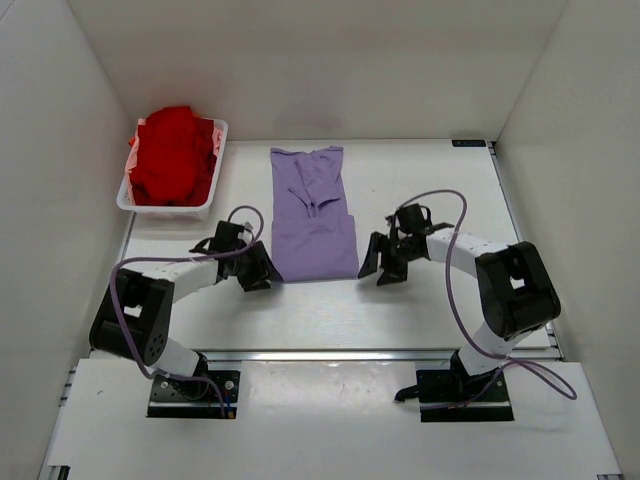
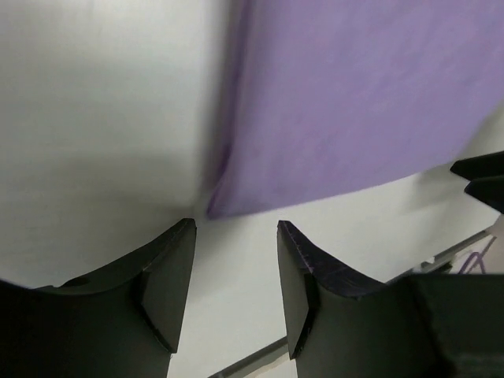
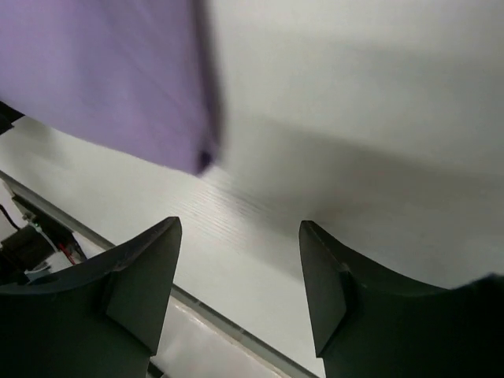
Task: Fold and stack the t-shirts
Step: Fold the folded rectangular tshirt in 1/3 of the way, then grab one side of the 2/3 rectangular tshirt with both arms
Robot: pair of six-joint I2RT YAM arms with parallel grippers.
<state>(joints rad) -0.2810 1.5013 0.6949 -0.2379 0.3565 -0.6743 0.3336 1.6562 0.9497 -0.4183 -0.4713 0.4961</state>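
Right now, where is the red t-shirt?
In the top view, the red t-shirt lies bunched in the white tray at the far left corner of the table, left of the lavender t-shirt and beyond the left gripper.

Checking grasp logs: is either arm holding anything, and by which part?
Nothing. The left gripper and right gripper have open, empty jaws beside the lavender t-shirt's near corners.
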